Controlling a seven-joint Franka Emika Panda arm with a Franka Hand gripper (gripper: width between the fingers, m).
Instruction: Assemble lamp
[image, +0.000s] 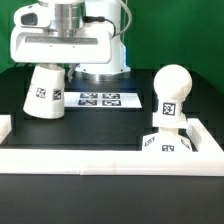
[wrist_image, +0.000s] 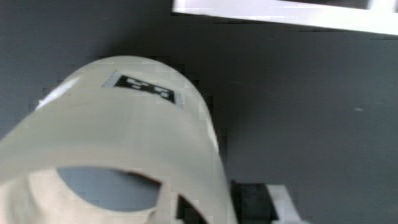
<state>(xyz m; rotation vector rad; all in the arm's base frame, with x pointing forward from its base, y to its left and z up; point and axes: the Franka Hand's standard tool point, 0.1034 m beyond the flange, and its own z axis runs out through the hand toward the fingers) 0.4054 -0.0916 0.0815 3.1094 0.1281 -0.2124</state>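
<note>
The lamp shade (image: 45, 95), a tapered white cup with a square tag, hangs slightly tilted over the black table at the exterior view's left. My gripper (image: 52, 69) reaches down onto its narrow top rim. In the wrist view the shade (wrist_image: 134, 130) fills most of the picture. One dark finger (wrist_image: 267, 200) lies against the outside of its wall, and the gripper (wrist_image: 222, 205) is closed over that wall; the other finger is hidden. The round bulb (image: 170, 92) stands upright on its stem in the blocky base (image: 165, 144) at the exterior view's right.
The marker board (image: 98, 99) lies flat between the shade and the base; it also shows in the wrist view (wrist_image: 294, 10). A low white wall (image: 100, 158) runs along the front and turns up both sides, with the base against its right corner.
</note>
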